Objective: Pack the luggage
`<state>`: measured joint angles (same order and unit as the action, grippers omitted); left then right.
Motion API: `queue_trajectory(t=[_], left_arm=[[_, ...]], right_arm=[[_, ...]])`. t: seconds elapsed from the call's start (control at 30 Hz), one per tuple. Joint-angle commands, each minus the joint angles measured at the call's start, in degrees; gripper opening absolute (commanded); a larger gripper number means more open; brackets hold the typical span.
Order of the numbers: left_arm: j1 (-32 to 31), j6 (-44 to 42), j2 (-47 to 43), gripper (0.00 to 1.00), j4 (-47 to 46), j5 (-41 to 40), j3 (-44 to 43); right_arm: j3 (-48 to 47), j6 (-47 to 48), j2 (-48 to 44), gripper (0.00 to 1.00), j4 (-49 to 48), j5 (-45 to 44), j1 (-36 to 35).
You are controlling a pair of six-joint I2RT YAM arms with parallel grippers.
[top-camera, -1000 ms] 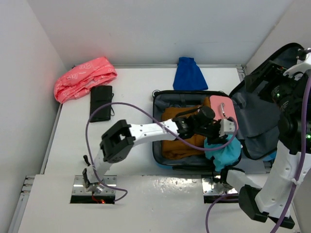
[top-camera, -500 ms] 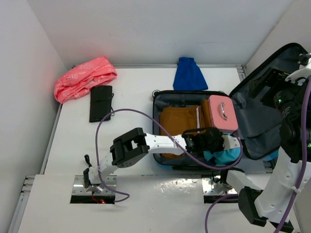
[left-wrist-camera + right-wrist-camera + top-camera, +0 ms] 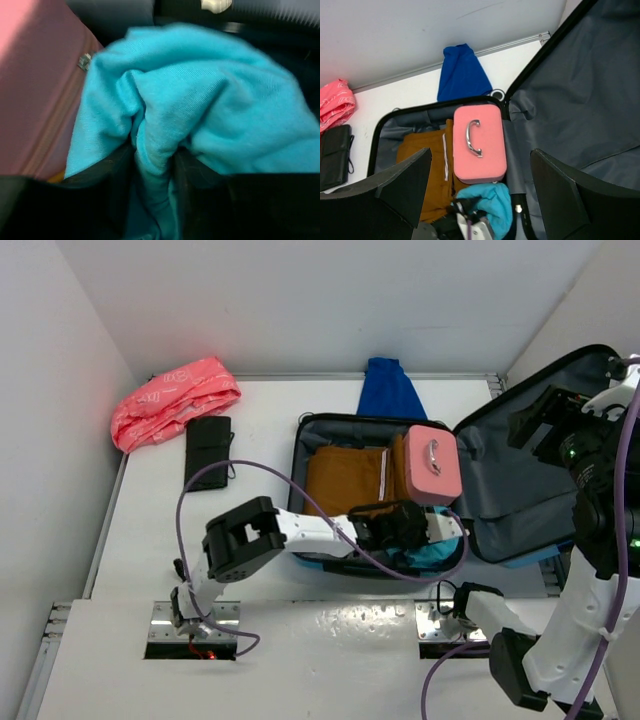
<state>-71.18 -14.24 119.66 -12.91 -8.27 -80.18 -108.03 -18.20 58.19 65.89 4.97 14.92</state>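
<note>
Now a teal cloth (image 3: 210,100) sits bunched between the fingers of the left tool (image 3: 152,167) in the suitcase (image 3: 330,426); whether it is clamped, I cannot tell. The right tool (image 3: 481,162) hangs wide apart above.

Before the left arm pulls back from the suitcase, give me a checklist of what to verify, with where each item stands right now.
1. Lid of the luggage open: ok, it stands raised on the right.
2. Teal cloth inside the luggage: ok, near corner, beside the pink case.
3. Left jaws clear of the teal cloth: cannot tell; a fold lies between them.
4. Right jaws open and empty: ok.
5. Everything packed: not ok; blue cloth, black pouch and pink bag lie on the table.
</note>
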Motion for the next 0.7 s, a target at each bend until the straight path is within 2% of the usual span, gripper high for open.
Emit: queue_trajectory(t=[0.0,0.07,0.1,0.27,0.37,0.43,0.53,0.57,0.6,0.63,0.67], left_arm=[[2.8,4.9,-8.5,0.48,1.2,4.2,-0.1],[2.8,6.5,-10.2,0.60,3.1,7.1,-2.9],[2.8,7.2,-11.0,0.69,3.6,7.9,-3.7],[2.8,11.6,-16.7,0.85,4.8,11.2,-6.4],[3.3,15.3,-20.3,0.86,5.3,7.6,-6.9],[5.4,18.3,-22.5,0.86,6.0,3.0,-6.9],[10.7,24.9,-26.6,0.86,11.6,-4.0,-9.8],[12.5,26.5,-27.2,0.86,14.4,-6.6,-11.2],[14.6,30.3,-27.2,0.86,21.4,-9.7,-12.7],[20.1,32.2,-27.7,0.86,25.9,-13.1,-16.4],[23.4,35.8,-27.7,0.86,34.8,-14.0,-17.9]], right_arm=[[1.6,-0.5,-0.4,0.79,-2.9,1.4,0.2],[2.5,-0.9,-0.6,0.79,-3.7,2.6,0.1],[3.0,-1.1,-1.0,0.79,-4.1,2.8,0.2],[6.1,-1.8,-2.1,0.79,-6.6,4.4,0.3],[6.4,-1.9,-2.1,0.79,-6.8,4.7,0.2],[7.0,-2.0,-2.6,0.79,-7.1,5.0,0.2],[8.4,-2.0,-3.0,0.79,-7.8,6.2,0.2],[8.6,-1.8,-3.2,0.79,-7.7,7.4,0.2],[9.1,-1.6,-3.2,0.80,-7.8,8.1,0.1],[9.4,-1.3,-3.1,0.80,-7.4,9.3,0.2],[10.0,-1.4,-2.9,0.82,-7.3,10.7,0.1]])
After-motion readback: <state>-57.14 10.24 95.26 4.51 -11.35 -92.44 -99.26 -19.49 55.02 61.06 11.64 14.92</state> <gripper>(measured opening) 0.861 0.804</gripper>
